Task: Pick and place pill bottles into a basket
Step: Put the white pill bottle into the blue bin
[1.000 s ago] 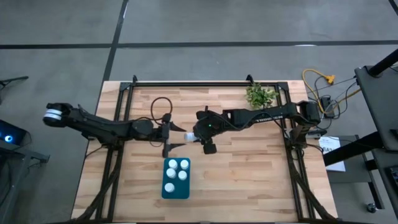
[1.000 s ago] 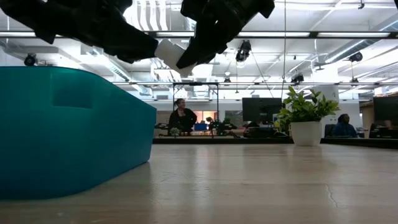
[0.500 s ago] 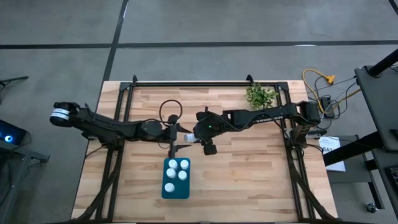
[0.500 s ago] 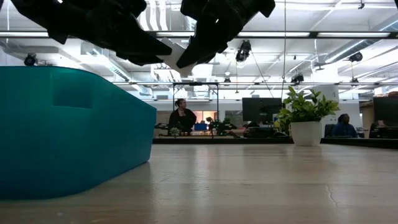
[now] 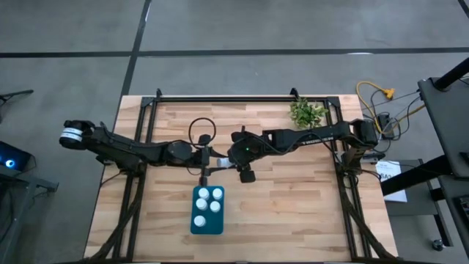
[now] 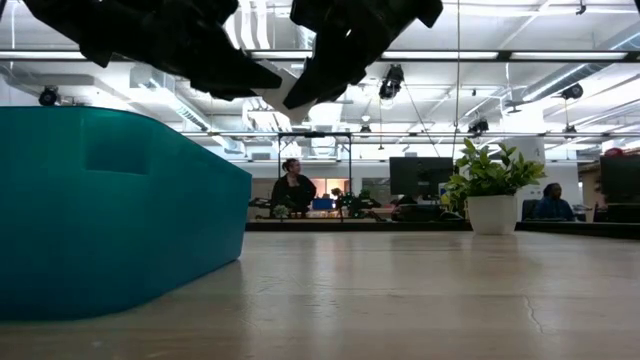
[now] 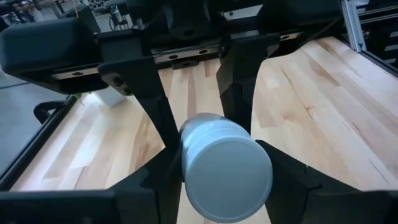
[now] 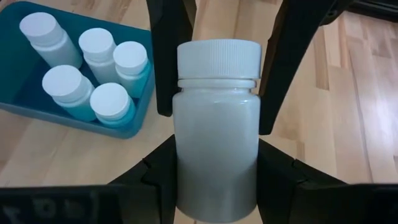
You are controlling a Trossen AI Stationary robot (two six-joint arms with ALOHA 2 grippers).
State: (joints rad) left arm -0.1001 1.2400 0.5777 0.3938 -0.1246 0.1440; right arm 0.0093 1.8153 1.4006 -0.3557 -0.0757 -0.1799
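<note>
High view: at frame centre, the left tool point(image 5: 213, 163) and right tool point(image 5: 229, 159) meet around one pill bottle point(image 5: 221, 161) above the tabletop point(image 5: 293, 213). The basket point(image 5: 207, 226), just below, holds five bottles point(image 5: 208, 202).

Right wrist view: the right tool's fingers point(image 8: 155, 177) clamp the bottle's body.

Left wrist view: the left tool's fingers point(image 7: 283, 171) flank the bottle; contact unclear.

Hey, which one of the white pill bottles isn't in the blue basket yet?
The bottle held in the air between the left hand and the right hand, above the table just beyond the basket. The other five stand upright inside the basket.
</note>
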